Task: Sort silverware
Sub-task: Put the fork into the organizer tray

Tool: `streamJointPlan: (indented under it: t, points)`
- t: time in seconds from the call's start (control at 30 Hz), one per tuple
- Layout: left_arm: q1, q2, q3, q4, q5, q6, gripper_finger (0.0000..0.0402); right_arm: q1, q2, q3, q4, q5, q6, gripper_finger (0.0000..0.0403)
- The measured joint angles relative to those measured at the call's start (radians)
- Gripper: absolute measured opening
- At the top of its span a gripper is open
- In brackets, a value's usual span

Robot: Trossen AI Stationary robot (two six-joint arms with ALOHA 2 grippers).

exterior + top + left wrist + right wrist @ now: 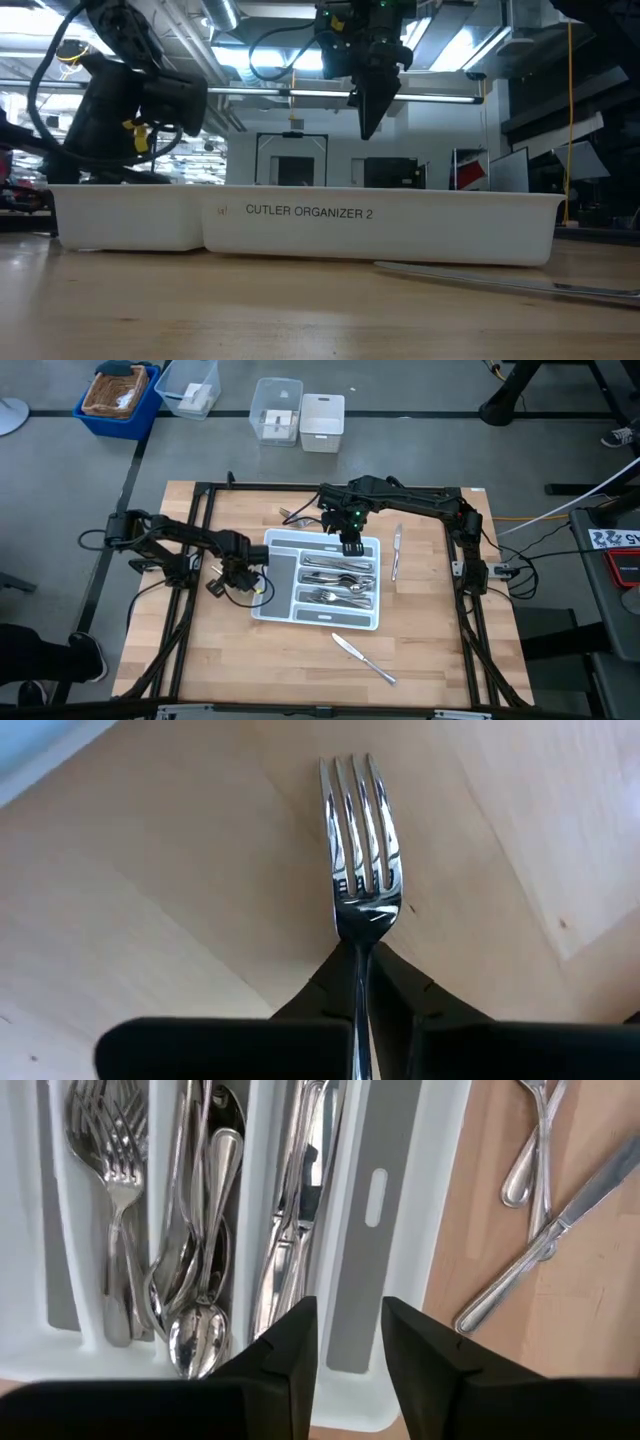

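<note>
Left wrist view, shiny four-tined fork (362, 850) over pale wooden counter (150, 920), left tool (362, 990) clamped on its neck, right tool (350, 1342) apart above white tray (400, 1270).

One white rectangular plastic tray (268, 542) with grey-lined compartments sits on one pale wooden table (300, 660). Six compartments show in the tray, three holding shiny silver metal cutlery too bunched to count. One loose silver table knife (364, 658) lies on the wood, another silver knife (396, 552) beside the tray. Two silver forks show apart. Two dark robot arms reach in.
</note>
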Motion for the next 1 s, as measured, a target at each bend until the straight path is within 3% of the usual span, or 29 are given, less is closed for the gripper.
streamJointPlan:
  t: [0.27,0.6,1.0]
  points:
    - [0.063,-0.058,-0.002,-0.028,-0.013,-0.103,0.0003,0.000,0.000,0.000,-0.004,0.003,-0.027,0.0115]
    - [0.156,-0.140,-0.001,-0.041,-0.055,-0.120,0.0001,0.000,0.000,0.000,-0.008,0.007,-0.049,0.0115]
    - [0.286,-0.237,0.001,-0.061,-0.124,-0.186,0.0001,-0.001,-0.001,0.000,-0.049,0.089,-0.053,0.0115]
